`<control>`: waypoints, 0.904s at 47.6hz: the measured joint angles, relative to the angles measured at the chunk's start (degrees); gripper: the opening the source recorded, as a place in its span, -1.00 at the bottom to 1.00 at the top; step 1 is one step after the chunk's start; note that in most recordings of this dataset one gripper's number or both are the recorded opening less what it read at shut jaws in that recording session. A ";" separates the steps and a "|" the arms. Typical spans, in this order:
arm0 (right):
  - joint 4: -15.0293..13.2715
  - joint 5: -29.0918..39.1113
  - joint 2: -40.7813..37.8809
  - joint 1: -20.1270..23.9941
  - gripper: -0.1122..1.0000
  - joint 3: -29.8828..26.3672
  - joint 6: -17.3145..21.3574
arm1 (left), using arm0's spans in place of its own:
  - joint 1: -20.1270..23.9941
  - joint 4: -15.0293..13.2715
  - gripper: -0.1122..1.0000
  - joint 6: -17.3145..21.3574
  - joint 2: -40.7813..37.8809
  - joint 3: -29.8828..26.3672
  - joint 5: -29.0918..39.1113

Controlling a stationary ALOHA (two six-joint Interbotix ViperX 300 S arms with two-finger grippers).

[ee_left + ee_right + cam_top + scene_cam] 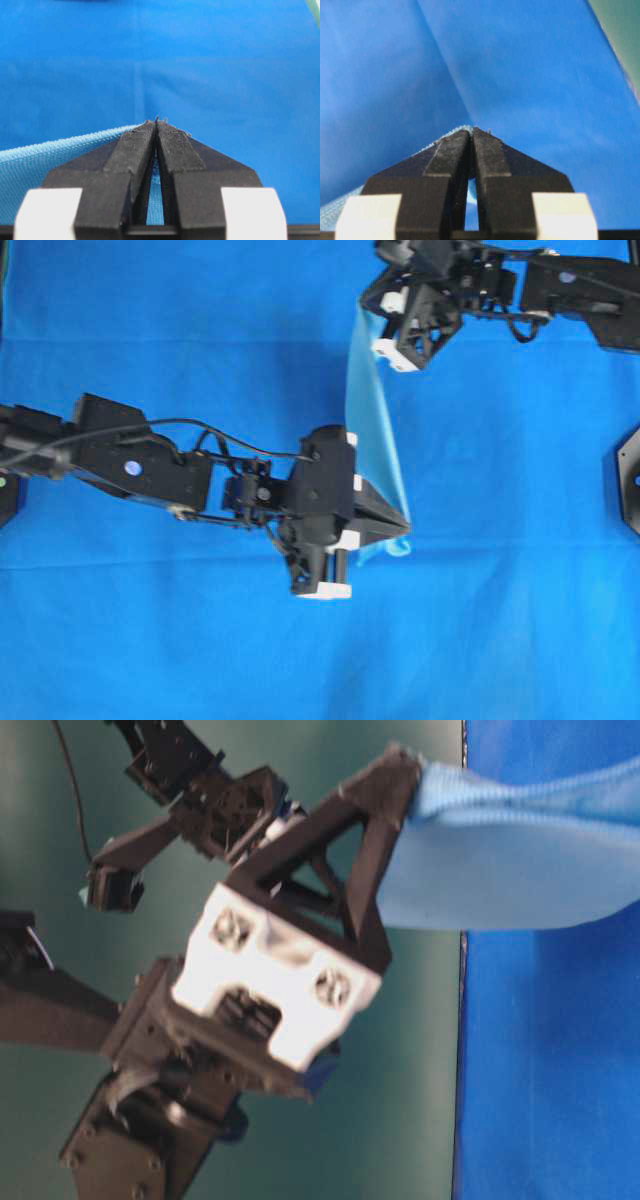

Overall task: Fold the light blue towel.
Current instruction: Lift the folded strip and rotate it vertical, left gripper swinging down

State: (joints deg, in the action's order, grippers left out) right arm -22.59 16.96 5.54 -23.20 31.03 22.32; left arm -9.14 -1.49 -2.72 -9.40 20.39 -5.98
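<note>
Towel fabric is pale sky-blue with a fine nubby weave; we see it lifted off the royal-blue surface, stretched as a narrow band between the left gripper and right gripper, both clamped on its edge.

Both arms are matt black with thin black cables, white blocks behind each black wedge-fingered claw.

On my overhead view the light blue towel reads pale sky-blue, finely nubby, against the plain deep royal-blue background cloth. Both grippers, left gripper and right gripper, are black with white blocks. Upper left at table level: dull green backdrop.
</note>
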 measured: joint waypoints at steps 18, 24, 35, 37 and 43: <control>0.00 2.72 13.89 -3.16 -0.76 12.66 0.18 | 0.26 0.09 -0.77 6.86 -10.72 -14.94 -0.62; 0.00 4.39 15.82 -3.52 -0.76 14.59 0.18 | 0.53 0.00 -0.77 6.94 -13.45 -17.67 -0.79; 0.00 2.81 11.60 -4.22 -0.76 14.94 0.18 | 0.70 -0.26 -0.77 5.71 -14.33 -15.03 -3.08; 0.00 1.49 9.84 -4.22 -0.76 14.77 0.18 | 0.70 -0.35 -0.77 4.92 -14.33 -13.62 -3.78; -0.09 -2.64 4.83 -4.22 -0.76 12.74 0.18 | 0.70 -0.35 -0.77 1.41 -11.95 -7.12 -6.59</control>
State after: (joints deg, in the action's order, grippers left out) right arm -22.68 14.33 10.37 -27.42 43.77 22.50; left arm -8.44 -1.85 -1.32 -21.36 13.27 -12.57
